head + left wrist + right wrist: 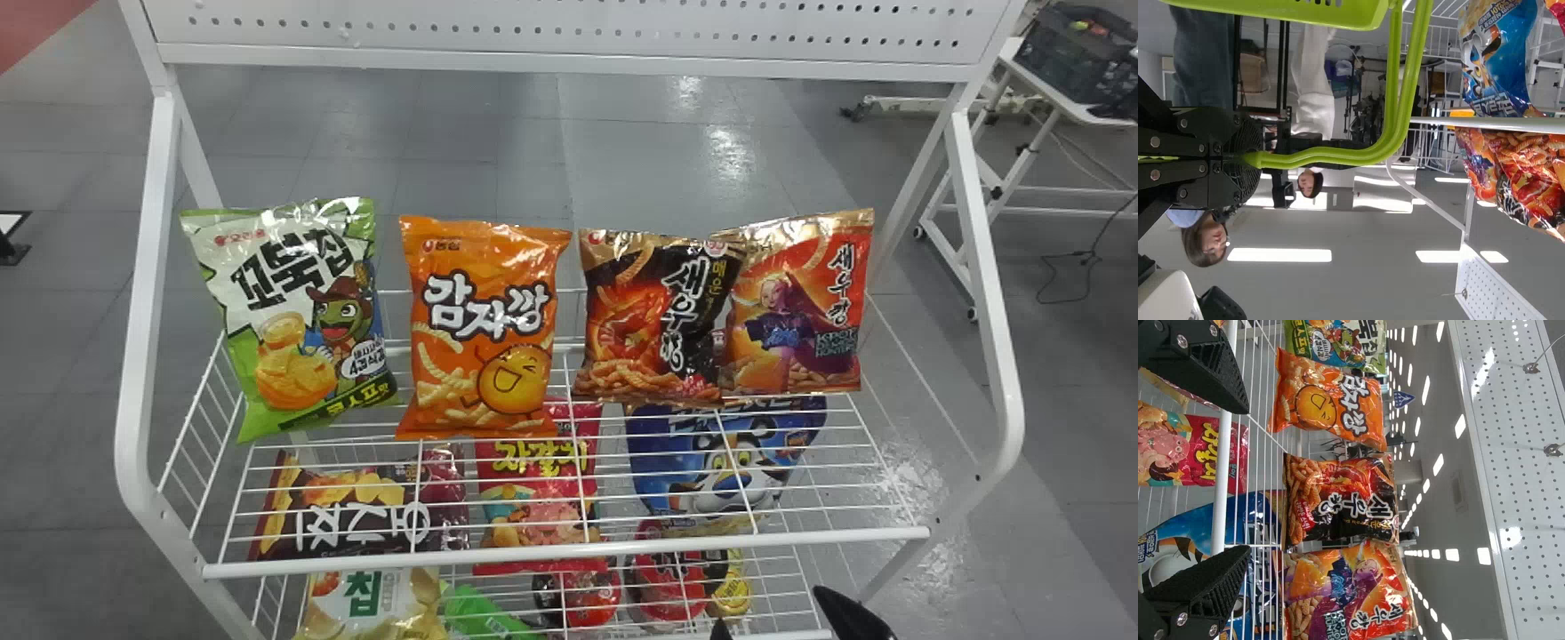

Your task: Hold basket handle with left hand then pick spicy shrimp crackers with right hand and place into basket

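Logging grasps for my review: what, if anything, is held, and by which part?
The left claw holds the basket by its green handle, where the two bars come together. The right claw is open and holds nothing.

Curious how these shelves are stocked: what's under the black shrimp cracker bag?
Below the black bag, through the wire shelf, a blue tiger-face bag shows. In the head view, its top is covered.

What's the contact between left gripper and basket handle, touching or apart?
Touching. Left wrist view: left gripper has its fingers shut on the green basket handle.
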Motion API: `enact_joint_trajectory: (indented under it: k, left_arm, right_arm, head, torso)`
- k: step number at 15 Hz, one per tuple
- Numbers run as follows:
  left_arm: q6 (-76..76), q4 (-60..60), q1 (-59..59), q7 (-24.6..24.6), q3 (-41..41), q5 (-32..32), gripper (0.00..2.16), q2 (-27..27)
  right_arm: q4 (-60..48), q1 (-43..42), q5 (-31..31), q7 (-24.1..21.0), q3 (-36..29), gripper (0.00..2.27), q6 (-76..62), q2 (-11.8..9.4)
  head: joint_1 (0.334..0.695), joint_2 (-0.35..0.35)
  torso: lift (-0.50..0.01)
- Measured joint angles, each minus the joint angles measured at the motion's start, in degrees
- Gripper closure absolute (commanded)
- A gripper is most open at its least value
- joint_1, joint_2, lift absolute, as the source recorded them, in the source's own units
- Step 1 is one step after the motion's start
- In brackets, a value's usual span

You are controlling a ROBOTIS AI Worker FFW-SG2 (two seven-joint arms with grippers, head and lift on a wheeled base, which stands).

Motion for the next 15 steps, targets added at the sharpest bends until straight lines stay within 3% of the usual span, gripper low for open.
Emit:
enact_joint_trajectory:
  k: [15]
  left_arm:
    - [-0.34, 0.68, -0.35, 0.0, -0.14, 0.0, 2.14, 0.0]
  right_arm:
    - [-2.36, -4.88, 0.0, -0.3, -0.03, 0.07, 6.83, 0.0]
  head:
    - [0.695, -0.074]
  torso:
    - [-0.01]
